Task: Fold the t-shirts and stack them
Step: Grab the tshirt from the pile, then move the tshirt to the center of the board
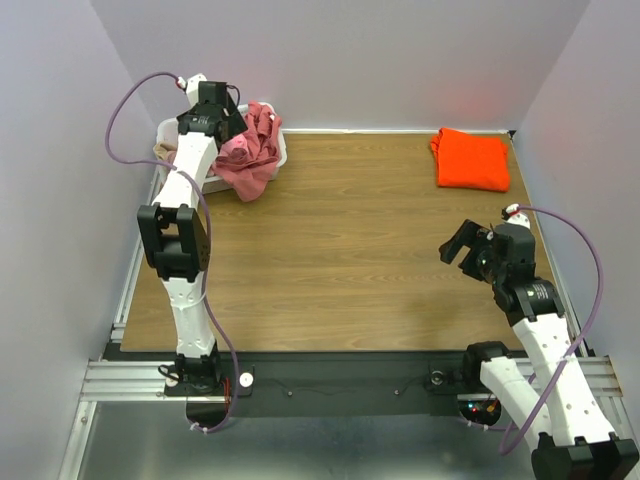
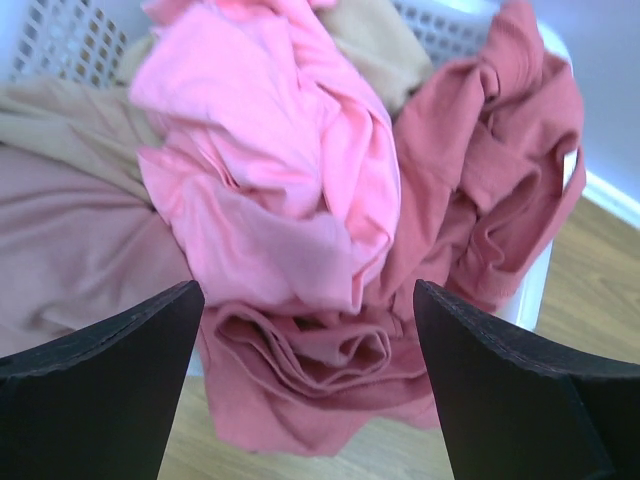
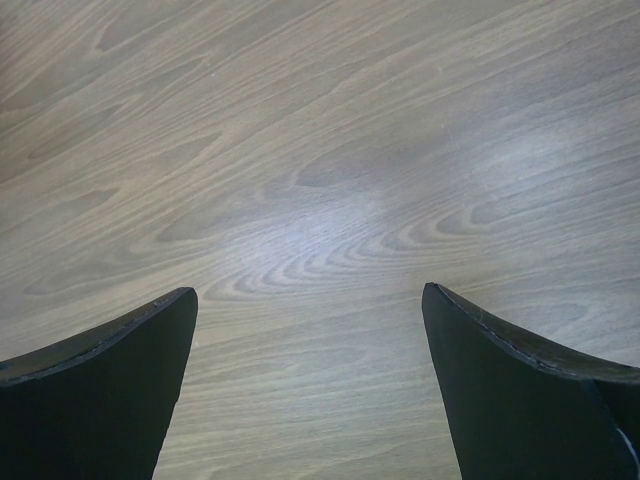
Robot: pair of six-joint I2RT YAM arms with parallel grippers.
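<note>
A bright orange t-shirt (image 1: pixel 470 159) lies folded at the table's far right. A dusty rose t-shirt (image 1: pixel 250 155) hangs over the rim of the white basket (image 1: pixel 282 152) at the far left. In the left wrist view a bright pink t-shirt (image 2: pixel 270 160) lies on top of the pile, the dusty rose one (image 2: pixel 480 200) droops over the rim, and tan cloth (image 2: pixel 60 130) lies at the left. My left gripper (image 1: pixel 222 122) is open just above the pile, its fingers (image 2: pixel 110 390) apart and empty. My right gripper (image 1: pixel 466 246) is open and empty above bare wood.
The white perforated basket (image 2: pixel 50 40) stands in the far left corner against the walls. The wooden table (image 1: pixel 350 260) runs between the basket and the orange shirt. A metal rail (image 1: pixel 330 380) with both arm bases lines the near edge.
</note>
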